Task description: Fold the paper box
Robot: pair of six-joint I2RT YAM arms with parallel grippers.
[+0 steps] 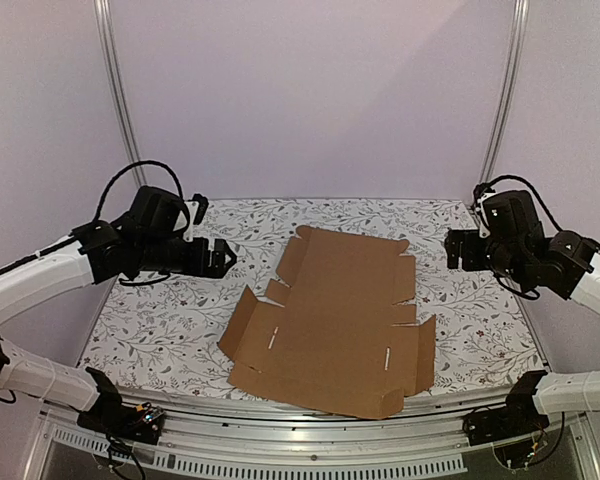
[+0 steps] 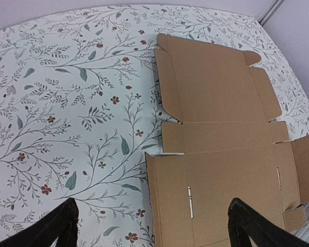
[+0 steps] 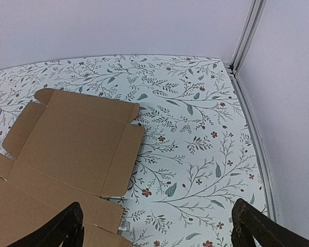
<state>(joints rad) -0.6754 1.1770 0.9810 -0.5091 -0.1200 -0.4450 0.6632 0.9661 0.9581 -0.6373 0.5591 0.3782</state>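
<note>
**Top view.** The paper box (image 1: 335,320) lies unfolded and flat on the table (image 1: 160,320). It sits between the left gripper (image 1: 220,258) and the right gripper (image 1: 458,250), well apart from both. Each gripper hovers above the surface.

**Left wrist view.** The left gripper's fingers (image 2: 51,231) are spread wide and hold nothing. The sheet lies ahead of them and to their right, with its nearest panel reaching under the right finger.

**Right wrist view.** The right gripper (image 3: 157,206) is likewise spread and empty. The cardboard lies ahead and to its left.

**Handling.** The corrugated sheet is probably light and stiff across its panels, and it should bend readily only at the creases. Lying flat, it gives little to pinch, so the free edge of a side flap looks like the best hold. The other gripper could press down on the base panel, since the sheet may slide.
</note>
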